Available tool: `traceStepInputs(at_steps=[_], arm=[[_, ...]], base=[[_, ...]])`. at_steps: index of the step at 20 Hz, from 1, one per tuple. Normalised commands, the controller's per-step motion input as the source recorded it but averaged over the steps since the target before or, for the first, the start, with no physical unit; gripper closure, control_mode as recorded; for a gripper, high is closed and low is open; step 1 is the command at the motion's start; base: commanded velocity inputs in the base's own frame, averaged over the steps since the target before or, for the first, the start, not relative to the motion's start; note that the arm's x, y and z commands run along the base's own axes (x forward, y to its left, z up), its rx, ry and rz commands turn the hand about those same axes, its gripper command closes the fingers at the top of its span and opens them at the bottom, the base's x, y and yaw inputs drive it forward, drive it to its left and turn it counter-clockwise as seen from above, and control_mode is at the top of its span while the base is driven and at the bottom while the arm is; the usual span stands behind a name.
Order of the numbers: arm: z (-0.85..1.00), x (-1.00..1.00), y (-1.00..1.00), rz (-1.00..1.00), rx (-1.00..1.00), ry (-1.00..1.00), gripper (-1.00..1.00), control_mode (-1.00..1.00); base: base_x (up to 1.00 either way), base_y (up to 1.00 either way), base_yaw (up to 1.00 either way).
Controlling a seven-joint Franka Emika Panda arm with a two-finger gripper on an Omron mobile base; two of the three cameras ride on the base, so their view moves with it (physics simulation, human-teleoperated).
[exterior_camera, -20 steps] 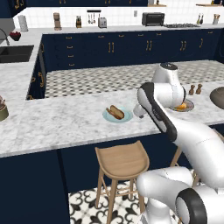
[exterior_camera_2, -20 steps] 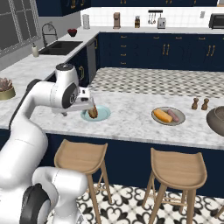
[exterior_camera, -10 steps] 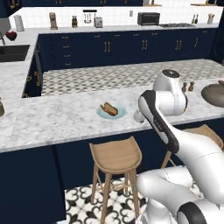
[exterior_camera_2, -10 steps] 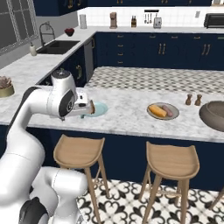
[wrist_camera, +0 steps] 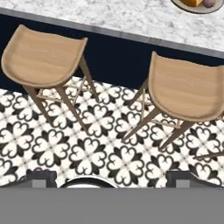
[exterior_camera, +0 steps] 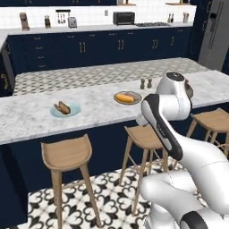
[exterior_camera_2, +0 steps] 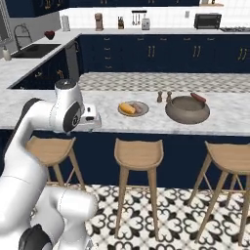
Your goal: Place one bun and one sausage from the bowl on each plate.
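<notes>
Hanging wide apart and empty, the fingers (wrist_camera: 41, 177) point down past the counter (wrist_camera: 131, 19) edge at two stools (wrist_camera: 43, 57) on the patterned floor, gripping nothing, probably because the hand is between jobs. Up on the counter, the tan plate (exterior_camera_2: 140, 113) carries a bun (exterior_camera_2: 127, 108) with a dark sausage beside it. The blue plate (exterior_camera: 74, 112), well to its left, holds a bun and sausage too, so both plates look served. The bowl (exterior_camera_2: 187, 110) sits just beside the tan plate, with something reddish resting on its rim.
</notes>
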Motion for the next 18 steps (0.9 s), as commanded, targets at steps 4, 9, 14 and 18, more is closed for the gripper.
traceStepInputs(at_steps=[4, 9, 14, 18], arm=[[0.0, 0.0, 0.0, 0.0, 0.0, 0.0, -1.0, 1.0], [0.0, 0.0, 0.0, 0.0, 0.0, 0.0, -1.0, 1.0], [0.0, 0.0, 0.0, 0.0, 0.0, 0.0, -1.0, 1.0], [0.0, 0.0, 0.0, 0.0, 0.0, 0.0, -1.0, 1.0]], base=[[0.16, -1.0, -0.01], [0.6, -1.0, 0.0], [0.96, -0.89, 0.1], [0.48, -0.89, 0.18]])
